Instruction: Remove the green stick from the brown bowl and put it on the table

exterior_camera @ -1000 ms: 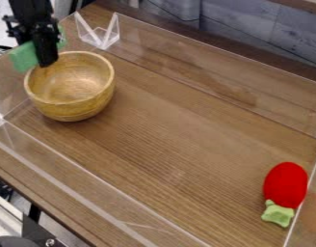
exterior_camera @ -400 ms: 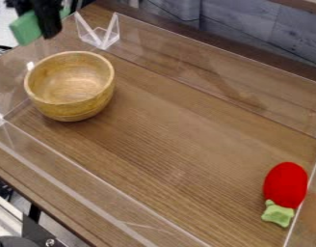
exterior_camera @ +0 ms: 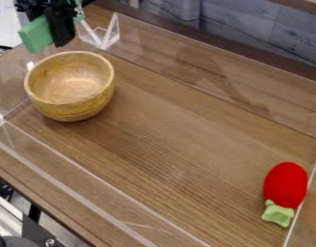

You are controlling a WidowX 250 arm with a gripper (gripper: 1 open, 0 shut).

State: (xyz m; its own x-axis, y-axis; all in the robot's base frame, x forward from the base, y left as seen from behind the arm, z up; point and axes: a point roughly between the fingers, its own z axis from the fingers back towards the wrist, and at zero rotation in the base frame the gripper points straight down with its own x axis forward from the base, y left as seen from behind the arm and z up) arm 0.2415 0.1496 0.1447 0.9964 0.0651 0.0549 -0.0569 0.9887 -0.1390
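While my gripper (exterior_camera: 49,32) hangs at the far left, above and just beyond the brown bowl (exterior_camera: 69,85), its jaws are clamped on the green stick (exterior_camera: 36,36), which is lifted clear of the bowl. It looks like a light, stiff block (probably smooth-faced), so I judge a pinch across its flat sides near one end suits it, with bare table (exterior_camera: 187,145) to the right.

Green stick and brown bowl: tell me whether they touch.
Apart. The camera view shows the green stick held up in the pincer, clear above the brown bowl rim.
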